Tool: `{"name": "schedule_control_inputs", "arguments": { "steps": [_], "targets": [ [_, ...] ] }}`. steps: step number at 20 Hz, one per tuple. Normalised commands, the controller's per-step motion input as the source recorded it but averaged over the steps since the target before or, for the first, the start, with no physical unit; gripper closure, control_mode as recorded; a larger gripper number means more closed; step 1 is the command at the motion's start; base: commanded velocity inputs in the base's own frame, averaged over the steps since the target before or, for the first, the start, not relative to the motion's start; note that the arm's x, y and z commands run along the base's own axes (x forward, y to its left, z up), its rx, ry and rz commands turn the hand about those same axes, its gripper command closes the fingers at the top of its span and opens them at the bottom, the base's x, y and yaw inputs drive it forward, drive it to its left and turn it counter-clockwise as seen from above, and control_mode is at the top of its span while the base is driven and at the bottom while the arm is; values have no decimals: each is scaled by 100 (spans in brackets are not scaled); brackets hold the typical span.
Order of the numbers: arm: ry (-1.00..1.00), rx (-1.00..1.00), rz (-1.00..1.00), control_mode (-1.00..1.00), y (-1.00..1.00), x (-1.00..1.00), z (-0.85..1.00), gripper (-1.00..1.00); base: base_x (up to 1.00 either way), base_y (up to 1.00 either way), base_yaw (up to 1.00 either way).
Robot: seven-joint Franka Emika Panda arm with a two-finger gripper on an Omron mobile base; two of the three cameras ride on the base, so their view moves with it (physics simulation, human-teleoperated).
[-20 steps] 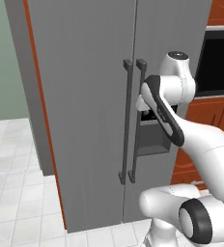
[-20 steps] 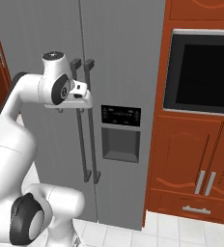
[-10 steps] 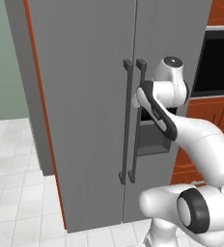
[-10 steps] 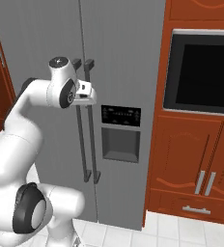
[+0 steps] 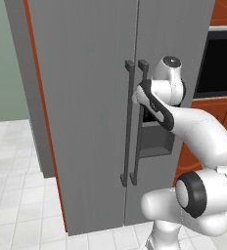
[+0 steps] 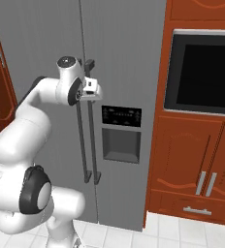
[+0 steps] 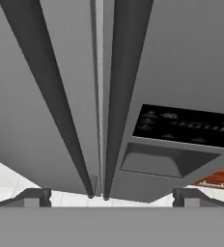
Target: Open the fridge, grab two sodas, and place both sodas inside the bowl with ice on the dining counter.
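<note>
The tall grey fridge [image 5: 86, 122] [image 6: 124, 53] stands with both doors shut. Its two dark bar handles [image 5: 132, 132] [image 6: 87, 145] run down either side of the door seam. My gripper [image 5: 138, 93] [image 6: 93, 90] is up near the top of the handles, pointing at them. It is open, and nothing sits between its fingertips [image 7: 34, 195]. In the hand view both handle bars [image 7: 126, 72] lie within the wide gap of the gripper [image 7: 111, 195]. The sodas, the bowl and the dining counter are out of view.
The dispenser recess [image 6: 120, 145] [image 7: 152, 164] and its dark panel sit on the right door. A black built-in oven [image 6: 204, 72] and reddish wood cabinets [image 6: 192, 164] stand to the fridge's right. White floor tiles [image 5: 17, 195] lie to the left.
The hand has swung in toward the fridge and now sits close to the top of the two handles. The jaws stay open and the doors stay shut.
</note>
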Motion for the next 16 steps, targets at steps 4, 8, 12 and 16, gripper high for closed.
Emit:
{"name": "schedule_control_inputs", "arguments": {
  "steps": [4, 8, 12, 16],
  "targets": [
    [-5, -1, 0, -100, 0, 27, -21, -100, 0, 0, 0],
    [-1, 0, -1, -100, 0, 30, -22, -100, 0, 0, 0],
    [0, 0, -2, -100, 0, 36, -20, -100, 0, 0, 0],
    [4, 0, 0, -100, 0, 37, -8, -100, 0, 0, 0]
  ]
}}
